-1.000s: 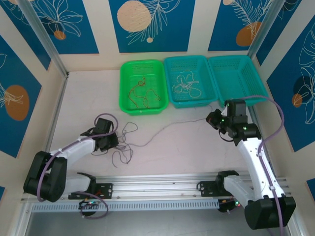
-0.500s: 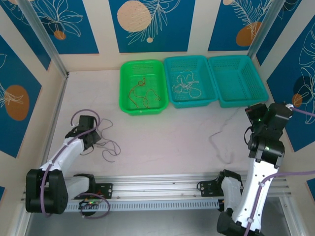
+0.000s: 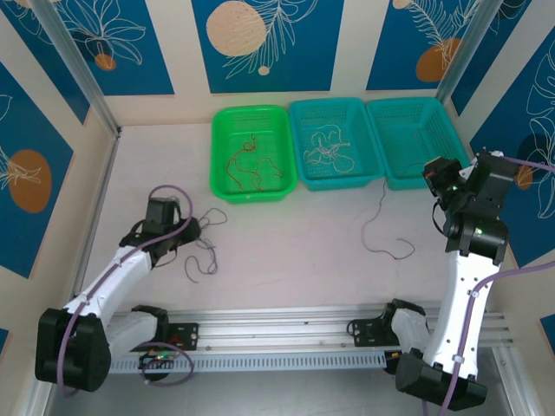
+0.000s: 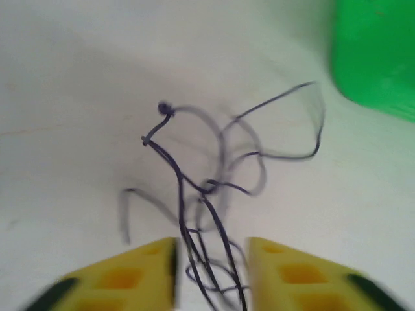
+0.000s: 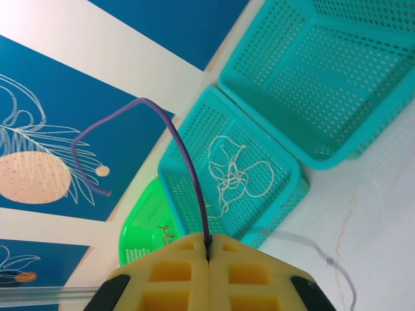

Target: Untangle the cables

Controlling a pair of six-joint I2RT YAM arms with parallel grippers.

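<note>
Left wrist view: thin, curly dark purple cables (image 4: 214, 188) tangle at lower centre, running into the spread left tool (image 4: 211, 275); right tool (image 5: 209, 249) pinches one strand (image 5: 185, 155).

Three baskets sit on the counter (image 3: 295, 260): one green basket (image 3: 218, 147) and two teal ones, the middle teal basket (image 3: 295, 139) and the right teal basket (image 3: 455, 143). There are two tools, the left tool (image 4: 211, 249) and the right tool (image 5: 209, 243). One dark purple cable (image 5: 183, 155) is apart from the rest. The other cables form three groups: a dark clump (image 4: 207, 188), reddish-brown strands (image 3: 247, 169) and pale strands (image 5: 233, 172), all too tangled to count.
</note>
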